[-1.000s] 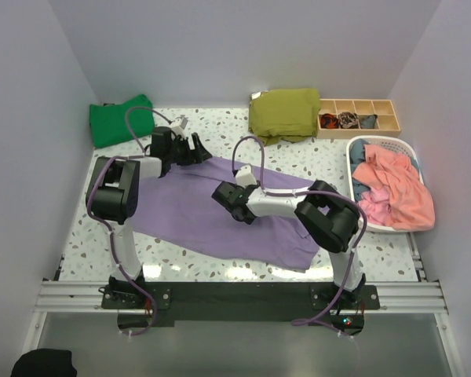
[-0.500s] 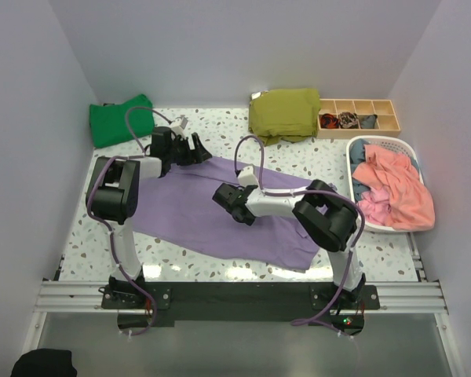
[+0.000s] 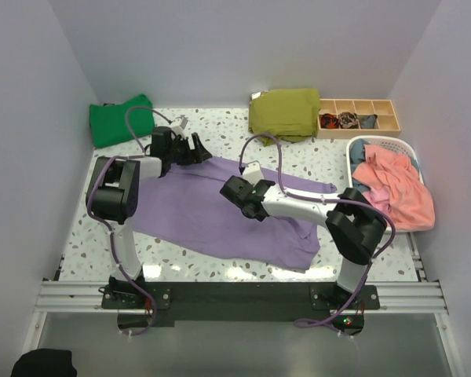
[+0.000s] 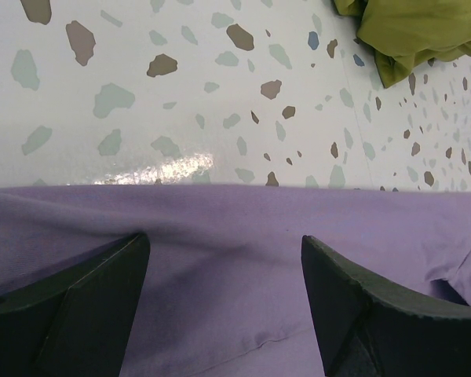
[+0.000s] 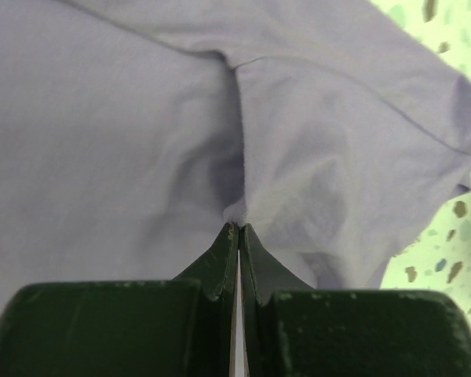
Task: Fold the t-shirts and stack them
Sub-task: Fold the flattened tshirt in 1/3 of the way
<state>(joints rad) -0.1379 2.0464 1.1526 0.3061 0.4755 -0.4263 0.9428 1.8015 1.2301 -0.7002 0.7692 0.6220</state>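
A lavender-purple t-shirt (image 3: pixel 204 216) lies spread across the middle of the speckled table. My left gripper (image 3: pixel 199 149) is open at the shirt's far left edge, its jaws wide apart over the purple cloth (image 4: pixel 220 290). My right gripper (image 3: pixel 234 191) is shut on a pinch of the purple cloth (image 5: pixel 314 181) near the shirt's middle; the fold bunches at the fingertips (image 5: pixel 226 245). A bright green t-shirt (image 3: pixel 119 119) lies folded at the far left corner.
An olive folded garment (image 3: pixel 284 112) sits at the back centre, also in the left wrist view (image 4: pixel 424 31). A wooden divided box (image 3: pixel 359 116) stands to its right. A white basket (image 3: pixel 412 153) with pink and blue clothes is at the right edge.
My right gripper has risen a little with the purple cloth in it. The left arm has not moved.
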